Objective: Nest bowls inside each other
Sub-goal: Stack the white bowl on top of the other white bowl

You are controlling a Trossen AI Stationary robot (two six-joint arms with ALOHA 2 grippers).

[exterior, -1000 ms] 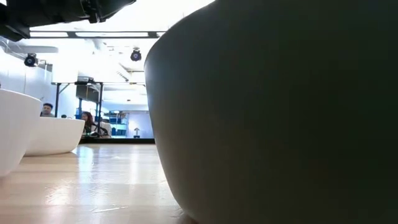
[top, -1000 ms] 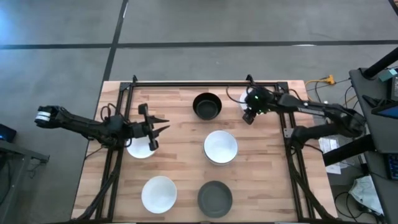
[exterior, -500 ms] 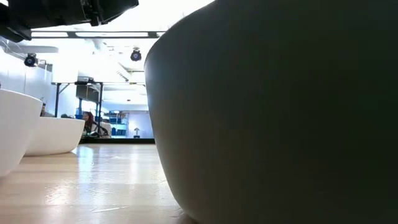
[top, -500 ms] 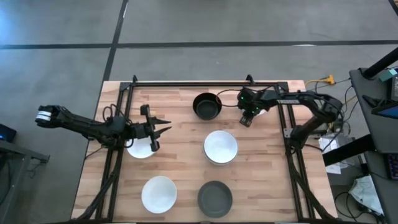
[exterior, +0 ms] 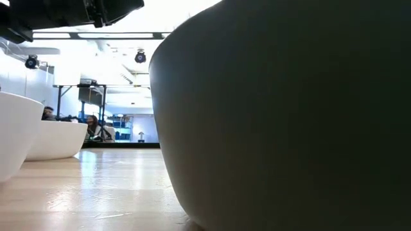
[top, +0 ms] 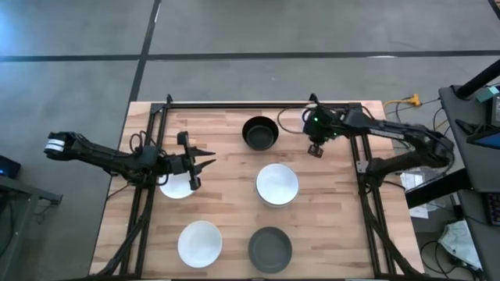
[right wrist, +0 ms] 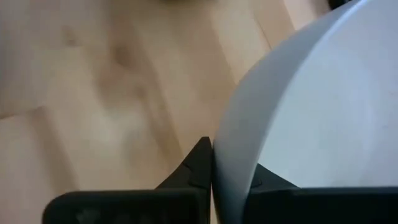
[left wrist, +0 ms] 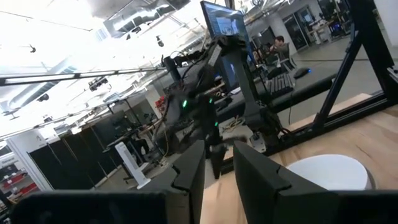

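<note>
From above, my right gripper (top: 316, 148) reaches in at the table's (top: 234, 203) far right, beside the black bowl (top: 259, 133); half a second ago it sat slightly nearer that bowl. My left gripper (top: 194, 162) hovers over a white bowl (top: 173, 187), unchanged. At table height, a dark bowl (exterior: 289, 122) fills the frame, two white ones (exterior: 54, 140) beyond. My right wrist alone shows the fingers (right wrist: 199, 165) pinching a white bowl's rim (right wrist: 231, 155). My left wrist shows its fingers (left wrist: 189, 177) slightly parted, empty.
</note>
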